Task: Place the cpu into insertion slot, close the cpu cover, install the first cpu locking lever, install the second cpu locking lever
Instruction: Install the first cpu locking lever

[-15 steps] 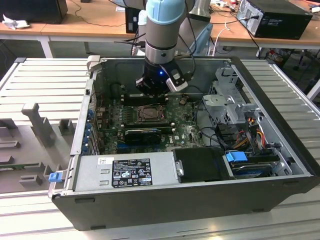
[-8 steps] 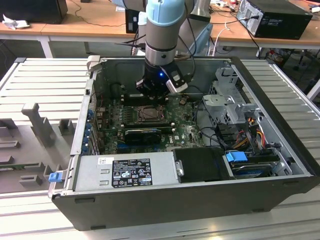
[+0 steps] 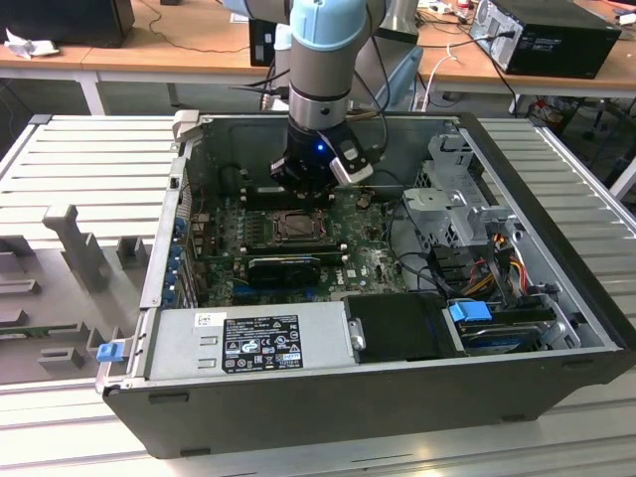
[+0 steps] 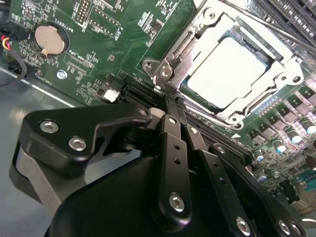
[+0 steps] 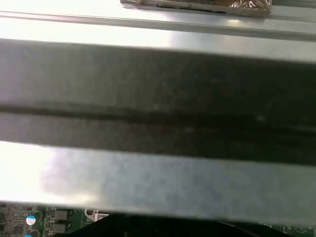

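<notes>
Item: the cpu (image 4: 228, 74), small flat square chip with a pale silver-white face, plain and unmarked as seen, lying flat in the socket on the green motherboard (image 4: 98, 44); in the second wrist view it lies at about 1 o'clock from the fingertips, near but apart from them

Item: the cpu cover (image 4: 185, 66), thin grey metal frame with an open centre, lying down around the chip so that the pale face shows through the opening; shiny, with screw heads at its corners. In the exterior view the socket (image 3: 296, 227) lies near the middle of the open computer case (image 3: 556, 248), at 6 o'clock from the arm's wrist

Item: the gripper (image 4: 170, 106), black linked fingers (image 4: 173, 133) drawn together into a narrow closed tip, nothing between them; the tip lies at the cover's near corner, contact not certain

Item: round coin cell battery (image 4: 49, 39) on the board, at about 10 o'clock from the fingertips, well apart

Item: long black expansion card (image 3: 283, 266), beside the socket
</notes>
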Motion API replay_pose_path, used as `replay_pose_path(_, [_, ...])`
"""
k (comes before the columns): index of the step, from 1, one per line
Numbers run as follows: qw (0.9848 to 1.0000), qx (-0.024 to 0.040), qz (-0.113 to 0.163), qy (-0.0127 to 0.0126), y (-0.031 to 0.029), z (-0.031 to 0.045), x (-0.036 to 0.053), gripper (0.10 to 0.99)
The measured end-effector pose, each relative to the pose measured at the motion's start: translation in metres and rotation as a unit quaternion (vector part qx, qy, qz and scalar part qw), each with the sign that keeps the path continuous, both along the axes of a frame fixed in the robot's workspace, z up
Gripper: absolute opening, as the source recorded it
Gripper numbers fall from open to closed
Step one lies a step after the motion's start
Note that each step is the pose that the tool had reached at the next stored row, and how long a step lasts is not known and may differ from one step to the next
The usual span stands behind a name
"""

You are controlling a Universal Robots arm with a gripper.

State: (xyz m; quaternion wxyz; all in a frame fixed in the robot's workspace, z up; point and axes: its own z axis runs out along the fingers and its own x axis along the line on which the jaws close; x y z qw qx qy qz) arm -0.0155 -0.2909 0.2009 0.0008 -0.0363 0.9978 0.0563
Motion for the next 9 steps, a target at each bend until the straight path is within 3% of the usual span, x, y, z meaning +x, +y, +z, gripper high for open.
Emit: replay_pose_path(9, [1.0,-0.0032,0.0,0.0001,0.002,0.0034,0.0,0.106])
